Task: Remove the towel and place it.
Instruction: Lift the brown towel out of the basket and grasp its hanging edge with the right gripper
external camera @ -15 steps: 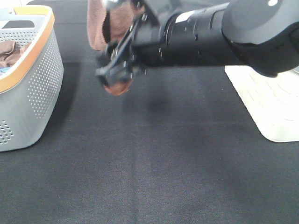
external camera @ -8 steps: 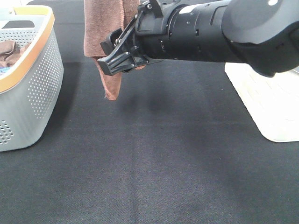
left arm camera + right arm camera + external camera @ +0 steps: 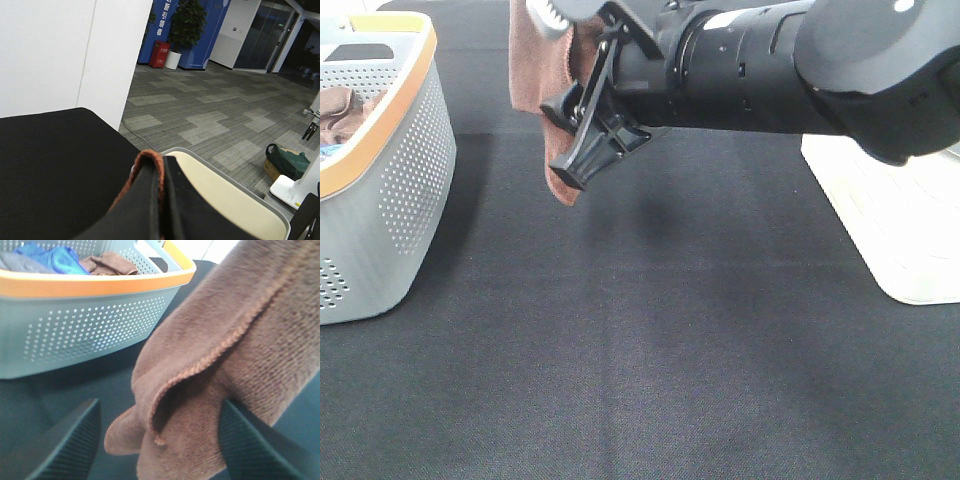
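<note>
A brown towel [image 3: 533, 70] hangs above the black table near its far edge, with its lower tip free in the air. My left gripper [image 3: 152, 172] is shut on the towel's top edge [image 3: 148, 156], pinched between its black fingers. My right gripper [image 3: 563, 140], on the big black arm reaching across from the right, is open with its fingers on either side of the hanging towel. In the right wrist view the towel [image 3: 220, 355] fills the space between the two spread fingers [image 3: 70, 445] of the right gripper [image 3: 160, 445].
A grey basket with an orange rim [image 3: 380, 180] stands at the left, holding brown and blue cloths [image 3: 60, 257]. A white tray [image 3: 900, 230] lies at the right, and also shows in the left wrist view [image 3: 225, 192].
The right gripper has turned so that its fingers stand steeper against the towel. The towel, bunched a second ago, now hangs down, and it has shifted slightly.
</note>
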Tool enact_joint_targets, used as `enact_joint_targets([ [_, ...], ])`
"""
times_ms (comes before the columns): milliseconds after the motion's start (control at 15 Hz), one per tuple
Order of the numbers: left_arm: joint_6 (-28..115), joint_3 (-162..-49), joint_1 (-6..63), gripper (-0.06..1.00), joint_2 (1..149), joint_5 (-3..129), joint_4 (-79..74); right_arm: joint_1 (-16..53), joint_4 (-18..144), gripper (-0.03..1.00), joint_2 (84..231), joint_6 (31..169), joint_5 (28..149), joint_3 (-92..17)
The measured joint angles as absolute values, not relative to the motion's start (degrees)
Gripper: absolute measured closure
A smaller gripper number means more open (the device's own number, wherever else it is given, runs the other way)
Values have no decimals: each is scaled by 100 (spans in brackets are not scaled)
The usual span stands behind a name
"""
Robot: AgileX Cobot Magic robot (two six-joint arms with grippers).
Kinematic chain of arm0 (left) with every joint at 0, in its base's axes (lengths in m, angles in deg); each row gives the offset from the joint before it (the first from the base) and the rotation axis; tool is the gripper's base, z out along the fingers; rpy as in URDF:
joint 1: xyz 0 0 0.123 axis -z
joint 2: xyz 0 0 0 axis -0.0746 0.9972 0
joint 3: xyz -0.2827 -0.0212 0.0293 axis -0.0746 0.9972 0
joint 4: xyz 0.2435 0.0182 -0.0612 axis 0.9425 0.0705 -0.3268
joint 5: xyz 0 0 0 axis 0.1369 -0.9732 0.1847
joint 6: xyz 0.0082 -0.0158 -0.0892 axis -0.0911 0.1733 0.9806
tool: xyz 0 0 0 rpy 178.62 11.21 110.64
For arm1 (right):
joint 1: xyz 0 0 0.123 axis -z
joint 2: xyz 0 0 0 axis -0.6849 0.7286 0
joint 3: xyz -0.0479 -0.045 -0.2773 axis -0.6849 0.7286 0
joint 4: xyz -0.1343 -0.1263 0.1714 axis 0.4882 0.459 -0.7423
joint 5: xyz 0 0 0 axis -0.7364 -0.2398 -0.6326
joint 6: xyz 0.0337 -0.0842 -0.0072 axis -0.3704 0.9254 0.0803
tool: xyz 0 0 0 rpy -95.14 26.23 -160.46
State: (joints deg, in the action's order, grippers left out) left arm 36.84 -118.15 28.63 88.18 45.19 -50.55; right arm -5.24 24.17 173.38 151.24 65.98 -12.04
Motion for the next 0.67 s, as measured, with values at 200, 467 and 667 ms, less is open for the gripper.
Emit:
enact_joint_targets([
  [200,3684,-11815,2863,94,8766,4359,-5061,-524,2417,31,17338,15467,6432,-1204],
  [467,3684,-11815,2863,94,8737,4112,-5353,-524,2354,29,17338,15530,6036,-1204],
  [667,3684,-11815,2863,94,8640,4095,-5365,-524,1965,29,17338,15874,5973,-1181],
])
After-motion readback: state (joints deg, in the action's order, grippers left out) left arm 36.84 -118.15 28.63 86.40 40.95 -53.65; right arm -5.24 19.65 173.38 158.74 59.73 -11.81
